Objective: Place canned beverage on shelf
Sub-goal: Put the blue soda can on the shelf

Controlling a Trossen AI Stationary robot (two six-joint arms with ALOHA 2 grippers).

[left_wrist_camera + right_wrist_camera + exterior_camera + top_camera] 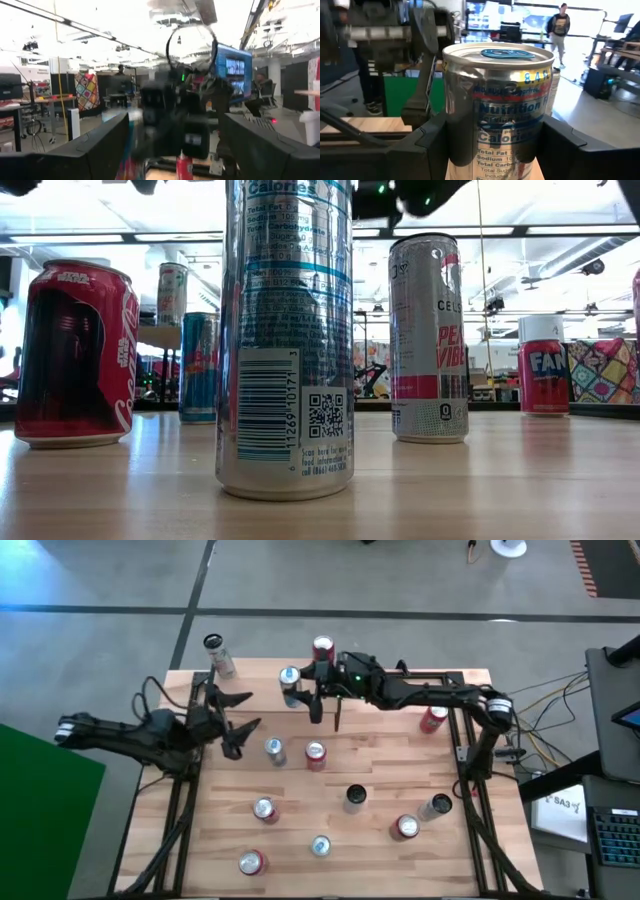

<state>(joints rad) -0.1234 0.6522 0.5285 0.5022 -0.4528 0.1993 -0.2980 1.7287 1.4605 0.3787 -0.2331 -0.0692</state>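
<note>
Butcher-block table (380, 830) carries a scatter of upright cans: a red one (315, 755) and a silver one (274, 750) near the middle, a dark-topped one (355, 798) just toward the near side, more red cans (264, 809) and silver cans (320, 846) toward the near edge, and one red can (433, 719) by the right side. In the low view a tall silver can (287, 340) with a barcode fills the foreground, with a red cola can (75, 355) to one side and a grey-and-pink can (429, 340) to the other

At the far edge the shelf (255, 675) shows only partly under the arms; a can (219, 655) stands at its left end and a red can (322, 648) farther right. The right gripper (300, 690) reaches over this far edge, its fingers (560, 145) opening around a silver-and-blue can (500, 110), upright between them. Whether that can touches the shelf cannot be told

The left gripper (240, 725) hovers over the table's left side, fingers spread, near the silver-and-blue can but apart from it
</note>
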